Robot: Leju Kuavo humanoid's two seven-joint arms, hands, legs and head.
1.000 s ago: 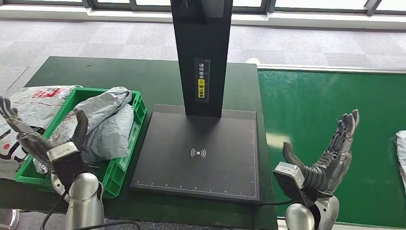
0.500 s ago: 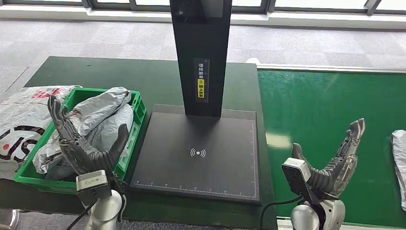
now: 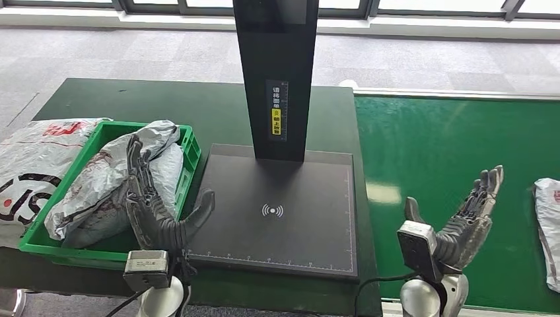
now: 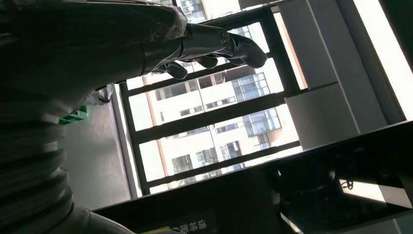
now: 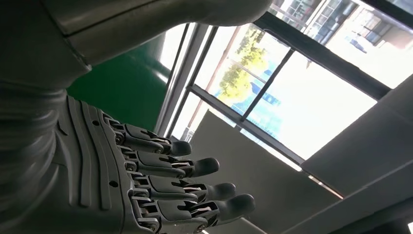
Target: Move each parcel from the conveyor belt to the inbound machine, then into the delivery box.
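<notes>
Grey parcels (image 3: 132, 178) already lie in the green box (image 3: 190, 158) on the worktop (image 3: 165, 105); that portion appears complete. The scanner plate (image 3: 277, 211) carries nothing. One parcel (image 3: 548, 224) sits on the belt (image 3: 449, 145), near the right edge, awaiting pickup. Left robot hand (image 3: 155, 205) is spread and empty beside the box; right robot hand (image 3: 465, 221) is spread and empty over the belt.

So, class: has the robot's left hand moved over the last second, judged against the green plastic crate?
Yes. The left hand has swung rightward, from the green plastic crate's left edge towards the black scanner plate.
</notes>
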